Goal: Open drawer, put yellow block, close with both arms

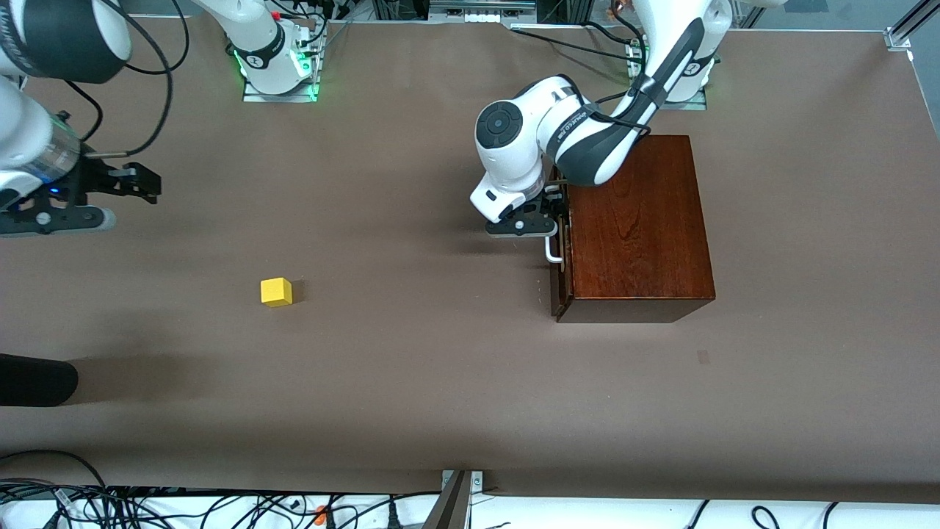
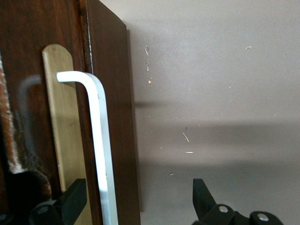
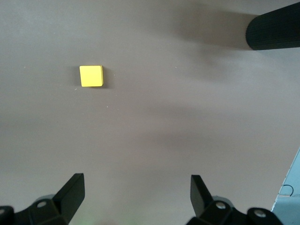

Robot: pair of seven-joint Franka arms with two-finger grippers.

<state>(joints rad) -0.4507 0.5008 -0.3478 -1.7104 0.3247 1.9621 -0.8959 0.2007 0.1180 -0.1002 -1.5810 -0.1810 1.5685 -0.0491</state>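
Note:
The dark wooden box (image 1: 639, 228) stands toward the left arm's end of the table. Its drawer (image 1: 559, 286) faces the right arm's end and looks shut. My left gripper (image 1: 549, 220) (image 2: 137, 192) is open at the drawer front (image 2: 115, 117), with one finger (image 2: 70, 204) between the front and the white handle (image 1: 551, 251) (image 2: 101, 136) and the other finger (image 2: 201, 199) outside. The yellow block (image 1: 276, 292) (image 3: 91, 76) lies on the bare table well out in front of the drawer. My right gripper (image 1: 147, 184) (image 3: 137, 182) hangs open and empty over the table at the right arm's end.
A black cylinder (image 1: 37, 380) (image 3: 274, 30) pokes in over the table at the right arm's end, nearer to the front camera than the block. Cables (image 1: 220, 507) lie along the table's front edge. Brown table surface (image 1: 411, 367) stretches between block and box.

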